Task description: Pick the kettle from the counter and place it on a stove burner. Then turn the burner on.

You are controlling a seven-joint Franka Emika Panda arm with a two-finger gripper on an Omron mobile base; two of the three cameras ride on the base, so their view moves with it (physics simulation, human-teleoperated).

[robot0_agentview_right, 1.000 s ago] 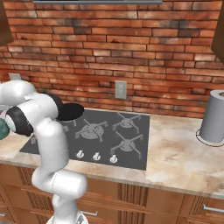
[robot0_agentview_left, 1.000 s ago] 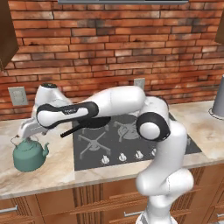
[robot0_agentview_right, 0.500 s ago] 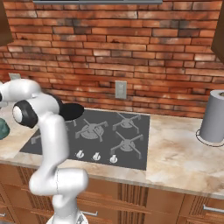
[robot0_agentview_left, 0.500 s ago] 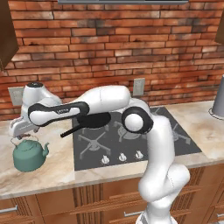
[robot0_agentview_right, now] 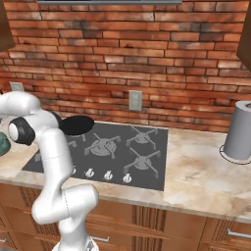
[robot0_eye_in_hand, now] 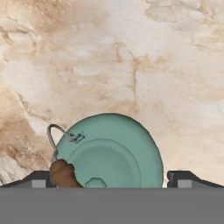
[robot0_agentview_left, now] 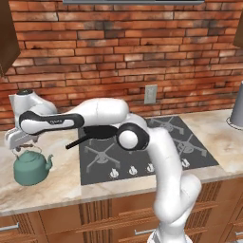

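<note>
Kettle: squat teal-green kettle [robot0_agentview_left: 30, 167] with a thin wire handle sits lower left on the beige marbled stone counter [robot0_agentview_left: 57, 182].
Gripper: two-finger gripper [robot0_agentview_left: 23, 144] hovers just above it, jaws wide apart, holding nothing.
Cooktop: dark grey cooktop [robot0_agentview_left: 190, 149], mid-frame, carries a black frying pan [robot0_agentview_left: 97, 132].

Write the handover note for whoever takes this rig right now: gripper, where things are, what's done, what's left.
Gripper: open, empty, just above the kettle, fingertips either side of it.
Kettle: on the counter, left of the cooktop, spout toward the cooktop.
Frying pan: on the cooktop's back left burner.
Other burners free; knobs along the cooktop's front edge.
Done: reach to the kettle.
Left: grasp, carry to a free burner, turn it on.
</note>
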